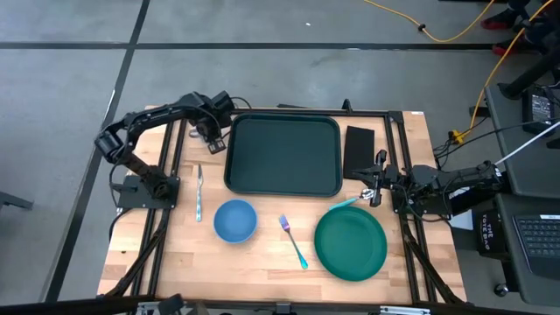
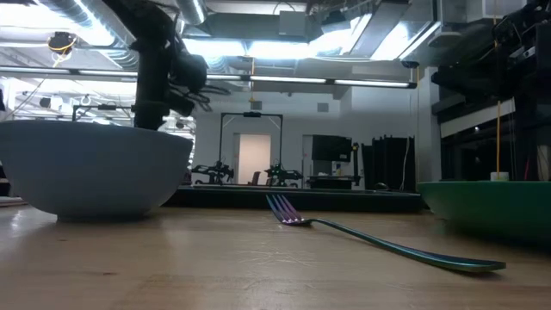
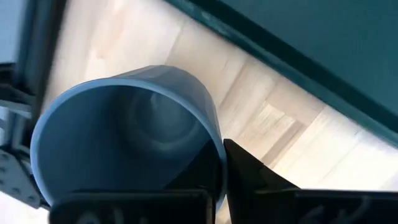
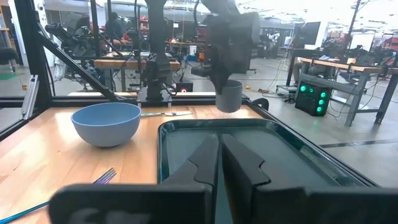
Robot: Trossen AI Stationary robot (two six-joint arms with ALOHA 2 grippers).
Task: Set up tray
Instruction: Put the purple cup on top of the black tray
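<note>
The dark green tray [image 1: 283, 156] lies at the table's far middle, and it also fills the foreground of the right wrist view, tray [image 4: 249, 155]. My left gripper [image 1: 210, 133] hangs off the tray's left far corner, shut on a blue-grey cup [image 3: 124, 137]. Seen from the right wrist, the cup [image 4: 229, 96] stands upright beneath that gripper. My right gripper [image 1: 374, 188] waits shut at the tray's right near corner, beside the black napkin [image 1: 359, 150], and touches nothing. My left gripper [image 3: 217, 168] has the cup by its rim wall [image 3: 214, 146], one finger inside the cup and one finger [image 3: 249, 174] outside. It comes from above, pointing down. The cup hangs upright with its mouth up; whether its base is off the table I cannot tell.
A blue bowl [image 1: 234, 220], an iridescent fork [image 1: 293, 241] and a round green plate [image 1: 350, 243] lie on the near half of the table. A utensil [image 1: 199, 192] lies left of the tray, and a teal-handled one [image 1: 346, 203] sits by the plate's far rim.
</note>
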